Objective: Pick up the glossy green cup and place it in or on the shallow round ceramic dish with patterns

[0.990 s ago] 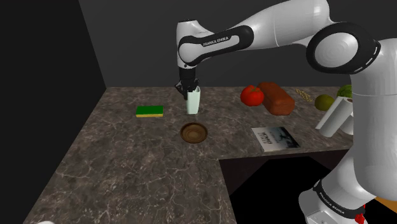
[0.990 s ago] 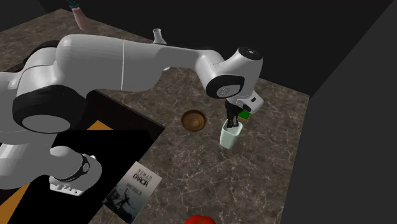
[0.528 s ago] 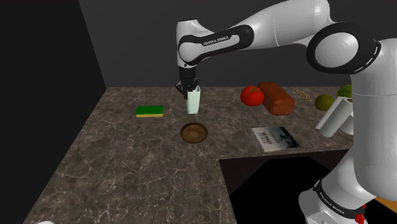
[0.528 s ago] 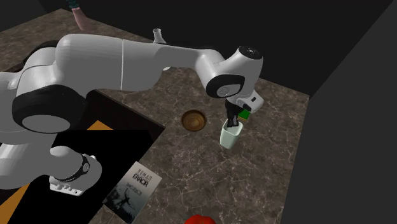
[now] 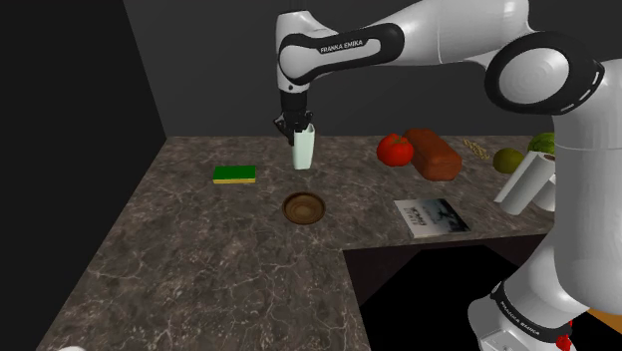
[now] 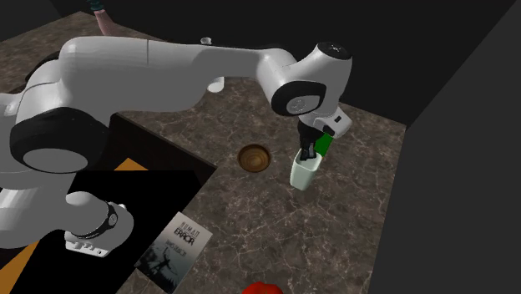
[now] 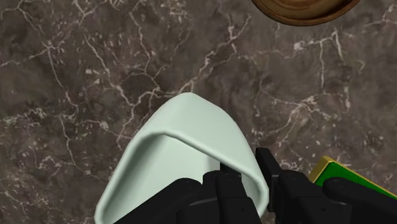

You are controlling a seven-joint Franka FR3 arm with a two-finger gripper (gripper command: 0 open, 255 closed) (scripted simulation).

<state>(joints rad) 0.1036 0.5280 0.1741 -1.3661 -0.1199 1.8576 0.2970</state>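
Note:
A pale green cup (image 5: 304,150) hangs upright a little above the dark marble counter (image 5: 179,249), behind the dish. My gripper (image 5: 296,128) is shut on its rim, one finger inside the cup and one outside. In the wrist view the fingers clasp the cup wall (image 7: 184,159) close to the gripper (image 7: 254,184). The brown round dish (image 5: 304,207) lies on the counter, apart from the cup and with nothing in it. From the second exterior view the cup (image 6: 306,171) is to the right of the dish (image 6: 255,157), under the gripper (image 6: 304,155). The dish rim (image 7: 305,9) shows beyond the cup.
A green and yellow sponge (image 5: 234,175) lies to the shoulder view's left of the cup. A red tomato (image 5: 395,149), a brown loaf (image 5: 433,153), a book (image 5: 432,216) and a white cylinder (image 5: 525,184) sit to the right. The counter ends at a black cut-out (image 5: 439,289).
The arm has risen and the cup has come up off the counter with the gripper. The dish and the other things have not moved.

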